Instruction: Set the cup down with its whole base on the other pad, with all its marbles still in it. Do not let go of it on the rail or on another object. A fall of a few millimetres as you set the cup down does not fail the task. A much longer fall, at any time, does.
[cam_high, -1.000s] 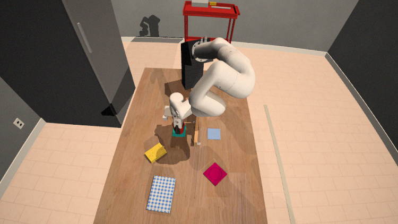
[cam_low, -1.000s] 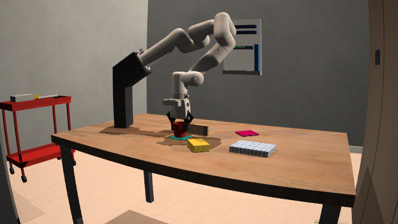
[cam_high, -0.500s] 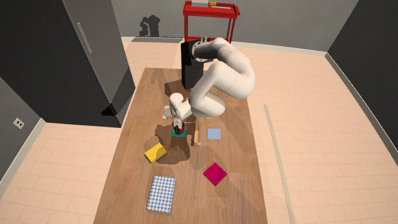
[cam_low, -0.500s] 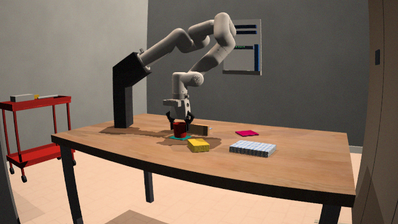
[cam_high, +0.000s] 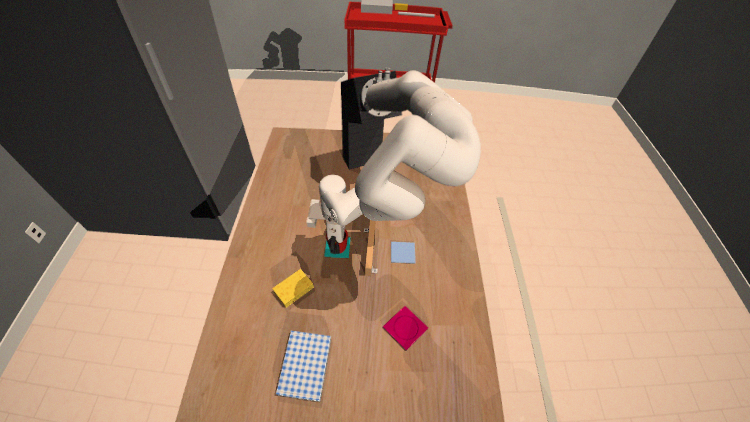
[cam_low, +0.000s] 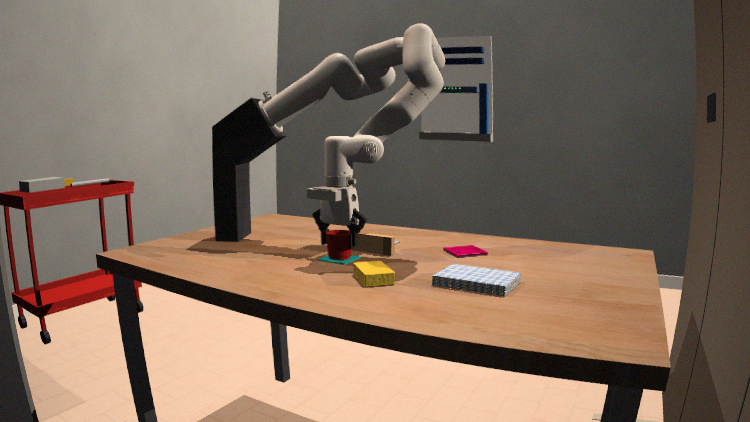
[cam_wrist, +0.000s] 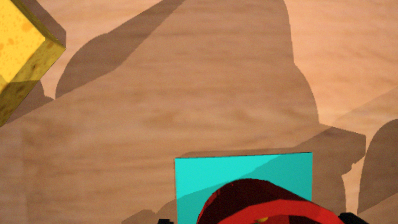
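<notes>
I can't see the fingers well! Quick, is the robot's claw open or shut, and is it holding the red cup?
Gripper: open wide, holding nothing; the red cup stands on the teal pad.
</notes>
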